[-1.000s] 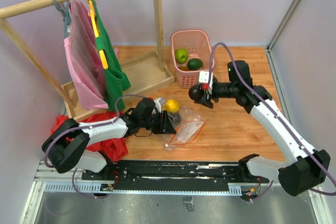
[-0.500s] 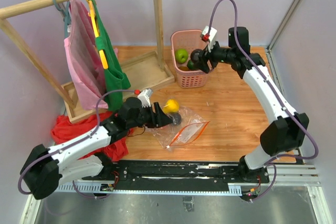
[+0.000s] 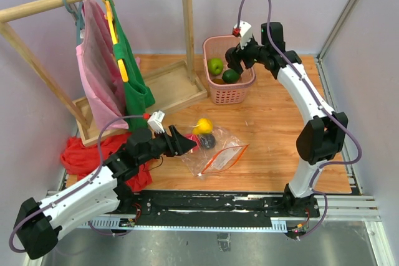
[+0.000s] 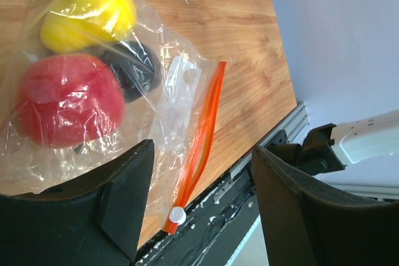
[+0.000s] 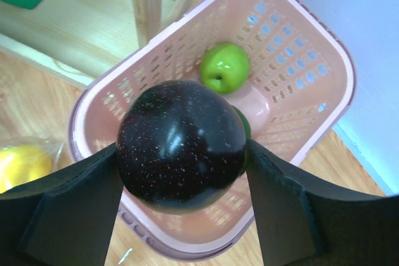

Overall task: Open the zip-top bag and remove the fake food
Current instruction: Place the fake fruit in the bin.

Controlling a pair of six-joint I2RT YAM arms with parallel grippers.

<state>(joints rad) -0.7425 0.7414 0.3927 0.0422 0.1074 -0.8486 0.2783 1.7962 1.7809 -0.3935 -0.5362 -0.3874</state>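
My left gripper (image 3: 184, 142) sits low over the table (image 3: 280, 147), right at the left side of the zip-top bag (image 3: 218, 157). Its two fingers are wide apart and there is nothing between them. Through the gap I look down at the bag's orange zip strip (image 4: 209, 110), which has a small white slider (image 4: 177, 215) at its near end. The bag lies flat on the wood, near the front edge. Inside it three things sit close together under the crinkly plastic: a yellow piece (image 4: 87, 7), a red piece (image 4: 68, 101) and a dark piece (image 4: 132, 66). From the top camera my own gripper partly hides the red one. My right gripper (image 5: 181, 154) is up over the pink basket (image 5: 315, 35) at the back of the table, well apart from the bag. Its fingers are closed on a big dark shiny ball (image 5: 181, 135), one finger on each side. The ball blocks my look into the middle of the basket. A dark green piece (image 3: 231, 75) peeks out from behind it, and a light green apple (image 5: 224, 68) lies in the basket. To the left stands a wooden rack (image 3: 187, 23) with a pink cloth (image 3: 96, 85) and a green cloth (image 3: 134, 91) on hangers. A red cloth heap (image 3: 78, 151) lies beside my left arm.
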